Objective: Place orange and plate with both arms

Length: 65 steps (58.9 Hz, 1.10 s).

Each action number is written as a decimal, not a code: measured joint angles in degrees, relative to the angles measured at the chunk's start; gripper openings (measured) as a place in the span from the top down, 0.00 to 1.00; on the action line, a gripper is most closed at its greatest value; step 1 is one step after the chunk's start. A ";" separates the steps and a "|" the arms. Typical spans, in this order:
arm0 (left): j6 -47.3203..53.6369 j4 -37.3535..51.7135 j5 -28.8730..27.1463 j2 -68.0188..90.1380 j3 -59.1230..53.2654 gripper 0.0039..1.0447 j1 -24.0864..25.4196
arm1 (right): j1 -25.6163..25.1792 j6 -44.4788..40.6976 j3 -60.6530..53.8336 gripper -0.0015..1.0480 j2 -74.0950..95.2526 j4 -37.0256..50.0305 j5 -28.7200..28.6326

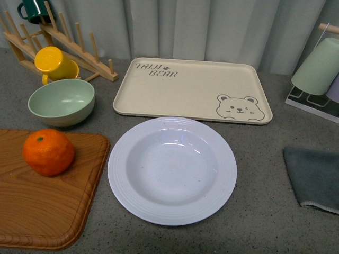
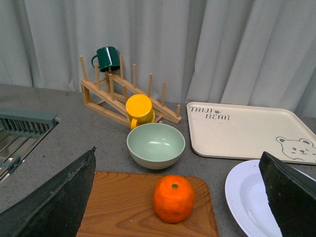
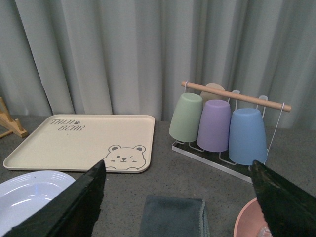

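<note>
The orange (image 1: 48,152) rests on a wooden cutting board (image 1: 47,211) at the front left. The white plate (image 1: 172,170) lies on the grey counter in the middle, empty. Neither arm shows in the front view. In the left wrist view, my left gripper (image 2: 175,197) is open, its dark fingers (image 2: 54,197) spread wide either side of the orange (image 2: 173,198), with the plate (image 2: 247,197) beside it. My right gripper (image 3: 180,197) is also open, above a grey cloth (image 3: 173,217), with the plate's rim (image 3: 24,197) off to one side.
A beige bear tray (image 1: 185,87) lies behind the plate. A pale green bowl (image 1: 61,101), a yellow cup (image 1: 53,63) and a wooden rack (image 1: 58,39) stand at the back left. A cup rack (image 1: 318,74) and grey cloth (image 1: 312,177) are on the right. A pink dish (image 3: 252,222) is near the cloth.
</note>
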 joint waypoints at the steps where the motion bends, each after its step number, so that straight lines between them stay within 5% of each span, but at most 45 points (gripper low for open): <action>1: 0.02 0.00 0.00 0.00 0.00 0.06 0.00 | 0.00 0.00 0.00 0.14 0.00 0.00 0.02; 4: 0.02 0.00 0.00 0.00 0.00 0.06 0.00 | 0.00 0.07 0.00 0.07 0.00 0.00 0.02; 65: 0.00 0.00 0.00 0.00 0.00 0.06 0.00 | 0.00 0.04 0.00 0.09 0.00 0.00 0.00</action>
